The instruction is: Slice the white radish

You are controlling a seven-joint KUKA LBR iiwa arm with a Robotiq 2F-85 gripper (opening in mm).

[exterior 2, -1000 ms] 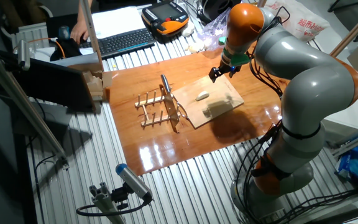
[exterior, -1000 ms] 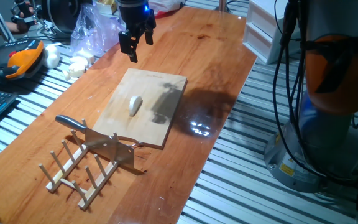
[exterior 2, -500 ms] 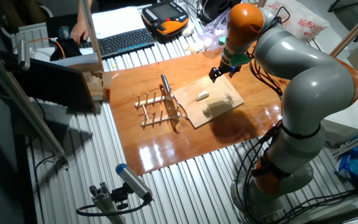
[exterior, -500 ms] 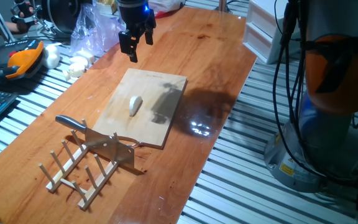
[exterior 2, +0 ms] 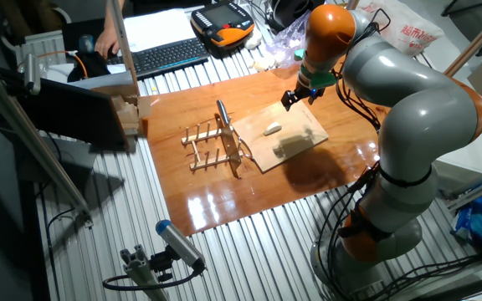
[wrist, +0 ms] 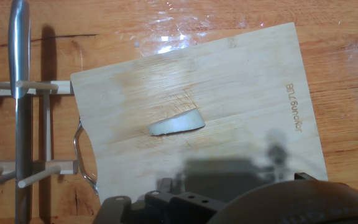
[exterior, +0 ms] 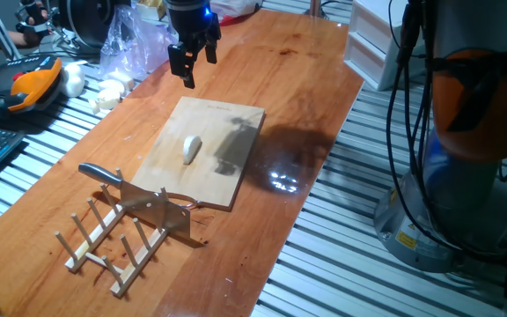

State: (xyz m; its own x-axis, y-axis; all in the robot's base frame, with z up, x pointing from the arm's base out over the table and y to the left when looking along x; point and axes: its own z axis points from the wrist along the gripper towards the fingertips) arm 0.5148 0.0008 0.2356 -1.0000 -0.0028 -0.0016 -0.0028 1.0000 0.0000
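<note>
The white radish [exterior: 190, 148] [exterior 2: 272, 129] [wrist: 177, 123] is one small whole oblong chunk. It lies near the middle of the wooden cutting board [exterior: 229, 123] [exterior 2: 306, 127] [wrist: 241, 74]. My gripper [exterior: 194, 67] [exterior 2: 294, 98] hangs in the air high above the board, apart from the radish. It is open and holds nothing. A knife [exterior: 100, 173] [exterior 2: 222, 112] [wrist: 18, 93] rests in a wooden peg rack [exterior: 113, 248] [exterior 2: 206, 150] at the board's near end. The hand view looks straight down on board and radish.
Larger white lumps [exterior: 108, 92] and a clear plastic bag [exterior: 135, 40] sit at the table's far left edge. An orange pendant [exterior: 26, 88] and a keyboard [exterior 2: 170, 54] lie off the table. The robot base [exterior 2: 392, 226] stands to the right.
</note>
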